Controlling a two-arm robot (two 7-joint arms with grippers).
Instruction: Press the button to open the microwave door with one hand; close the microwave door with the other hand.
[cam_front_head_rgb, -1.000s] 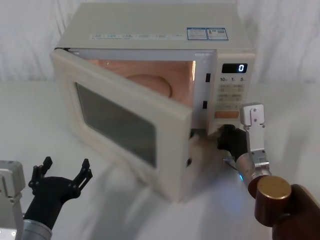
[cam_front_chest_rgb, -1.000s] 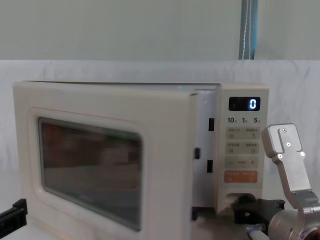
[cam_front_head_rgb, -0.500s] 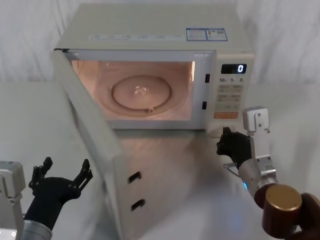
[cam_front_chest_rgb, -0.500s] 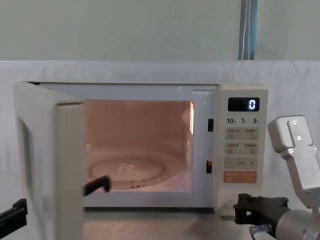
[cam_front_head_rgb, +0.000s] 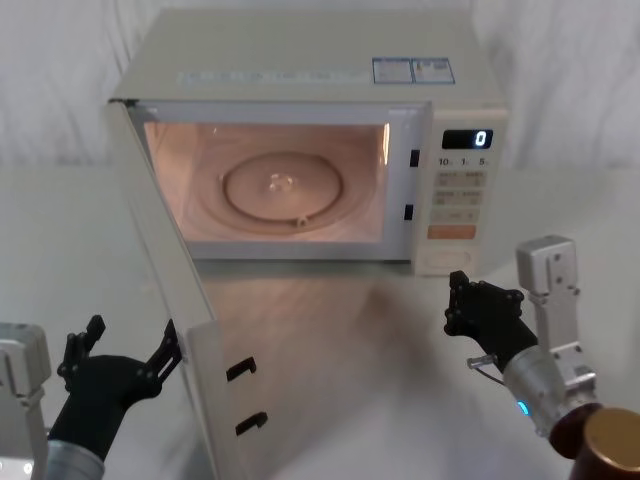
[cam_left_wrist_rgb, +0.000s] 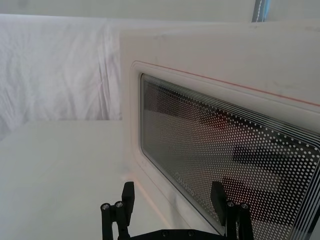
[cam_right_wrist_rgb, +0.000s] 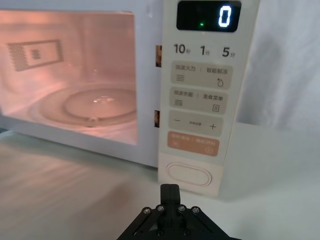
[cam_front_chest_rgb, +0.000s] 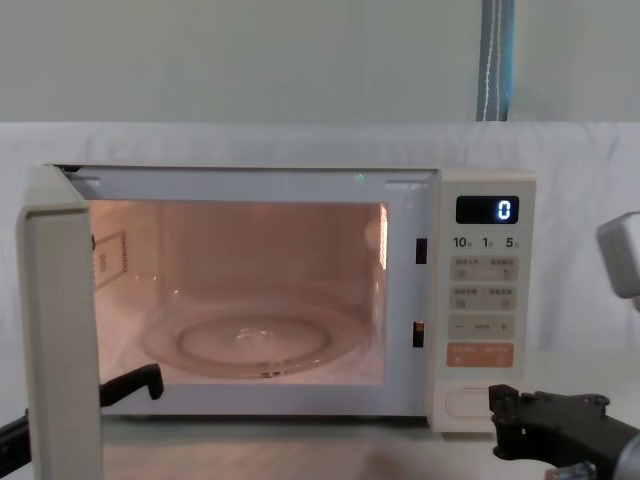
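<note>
The cream-white microwave stands lit inside with its glass turntable showing. The microwave door is swung wide open toward me on its left hinge; its outer face and dark window fill the left wrist view. The oval button sits at the bottom of the control panel, also seen as the button from the head. My right gripper is shut, a short way in front of the button and not touching it. My left gripper is open, low and just outside the door's outer face.
The microwave sits on a white cloth-covered table with white drapes behind. An orange rectangular key and a display reading "0" are above the button. The door's free edge reaches close to my body.
The door swung from half open to fully open. My right gripper drew back from the button toward me. The left gripper stayed where it was.
</note>
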